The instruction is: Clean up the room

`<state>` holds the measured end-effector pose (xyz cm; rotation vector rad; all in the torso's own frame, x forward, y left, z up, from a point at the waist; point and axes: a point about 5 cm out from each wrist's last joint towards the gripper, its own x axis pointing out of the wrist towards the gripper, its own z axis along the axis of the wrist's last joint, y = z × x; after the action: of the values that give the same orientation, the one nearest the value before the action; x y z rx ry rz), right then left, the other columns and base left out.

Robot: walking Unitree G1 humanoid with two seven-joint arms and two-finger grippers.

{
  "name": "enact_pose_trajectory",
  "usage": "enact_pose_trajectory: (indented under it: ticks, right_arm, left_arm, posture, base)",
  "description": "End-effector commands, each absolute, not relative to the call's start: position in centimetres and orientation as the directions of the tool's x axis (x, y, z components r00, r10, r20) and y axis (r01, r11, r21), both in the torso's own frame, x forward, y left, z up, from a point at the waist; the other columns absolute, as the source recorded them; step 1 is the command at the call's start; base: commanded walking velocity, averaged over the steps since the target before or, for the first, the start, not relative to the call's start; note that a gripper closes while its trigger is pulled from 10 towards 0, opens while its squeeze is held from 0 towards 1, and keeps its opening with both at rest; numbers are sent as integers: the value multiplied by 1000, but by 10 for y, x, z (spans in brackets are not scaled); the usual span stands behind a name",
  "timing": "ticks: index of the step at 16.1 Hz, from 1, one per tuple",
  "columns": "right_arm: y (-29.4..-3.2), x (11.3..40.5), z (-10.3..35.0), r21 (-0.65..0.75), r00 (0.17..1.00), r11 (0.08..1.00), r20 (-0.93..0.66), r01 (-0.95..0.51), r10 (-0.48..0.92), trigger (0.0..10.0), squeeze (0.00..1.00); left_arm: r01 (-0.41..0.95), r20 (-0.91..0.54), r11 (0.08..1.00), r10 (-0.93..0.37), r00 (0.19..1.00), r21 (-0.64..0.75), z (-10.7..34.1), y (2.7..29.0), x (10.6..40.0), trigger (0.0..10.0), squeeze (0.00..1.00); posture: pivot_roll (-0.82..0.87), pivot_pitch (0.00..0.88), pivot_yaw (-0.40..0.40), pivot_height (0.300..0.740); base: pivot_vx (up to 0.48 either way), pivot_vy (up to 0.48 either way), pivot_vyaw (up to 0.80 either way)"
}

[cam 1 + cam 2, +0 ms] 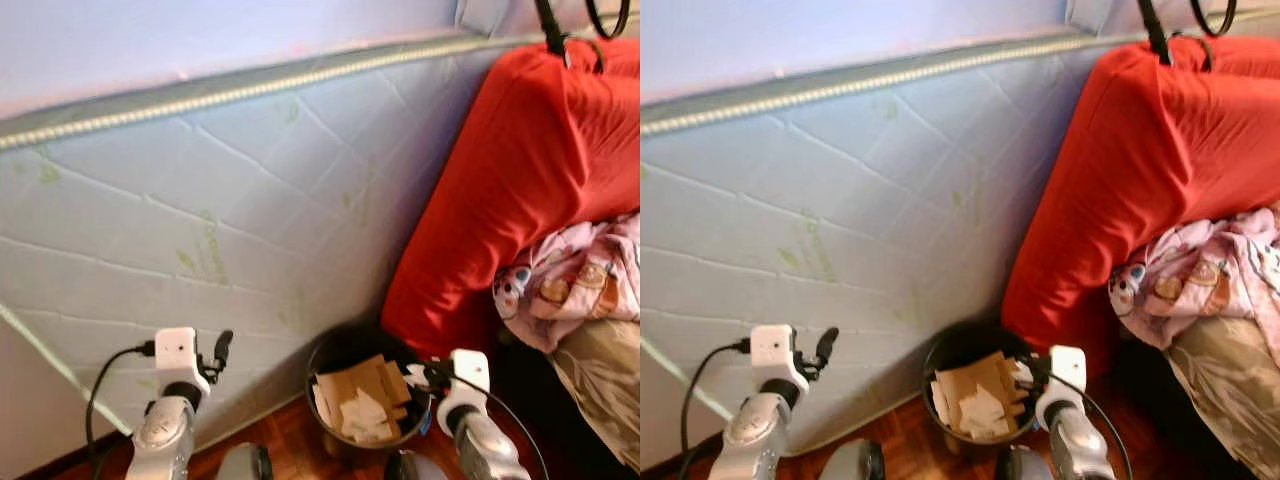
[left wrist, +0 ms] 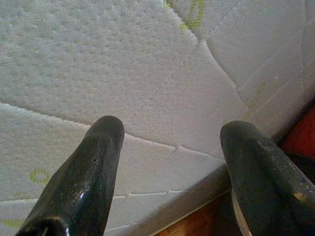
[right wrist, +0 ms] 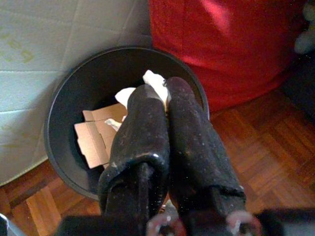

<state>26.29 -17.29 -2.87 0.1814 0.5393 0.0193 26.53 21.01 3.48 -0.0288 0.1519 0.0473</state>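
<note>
right gripper (image 3: 160, 91) clamps white paper scrap (image 3: 153, 81) above bin (image 3: 59, 98), frame centre; off-rim release risks floor litter. left gripper (image 2: 172, 132) open, idle.

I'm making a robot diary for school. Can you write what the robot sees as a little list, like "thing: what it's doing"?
Right gripper: over the bin, fingers shut on a white paper scrap
Left gripper: open, holding nothing, facing the mattress
Bin: black and round, on the wooden floor, with cardboard pieces and white paper inside
Mattress: pale, quilted, standing on its edge behind the bin
Red cushion: beside the bin, on the robot's right
Pink printed cloth: crumpled, lying against the cushion
</note>
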Motion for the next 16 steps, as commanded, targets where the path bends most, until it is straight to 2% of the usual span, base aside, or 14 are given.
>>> enact_pose_trajectory:
  ticks: [1, 5, 10, 16]
  right_arm:
    - [-170, 269, -25, 176, 856, 984, -511, 13, 80, 10000, 0]
    - [-165, 287, -13, 142, 851, 990, -519, -12, 85, 10000, 0]
    - [-151, 312, 9, 153, 873, 987, -473, -48, 116, 10000, 0]
    - [-144, 318, 17, 232, 901, 973, -420, -11, 110, 10000, 0]
  left_arm:
    - [-55, -153, 998, 50, 987, -24, 38, 213, 262, 10000, 0]
    - [-94, -111, 996, 93, 989, -6, 53, 224, 251, 10000, 0]
    - [-61, -69, 998, 62, 996, 14, 77, 213, 250, 10000, 0]
    - [-22, -39, 998, 25, 999, 66, 97, 208, 251, 10000, 0]
  posture:
    - [161, 107, -46, 617]
    - [235, 197, -80, 617]
    - [263, 246, -83, 617]
    - [283, 267, -67, 617]
  base:
    - [0, 0, 0]
    - [0, 0, 0]
    - [0, 0, 0]
    - [0, 0, 0]
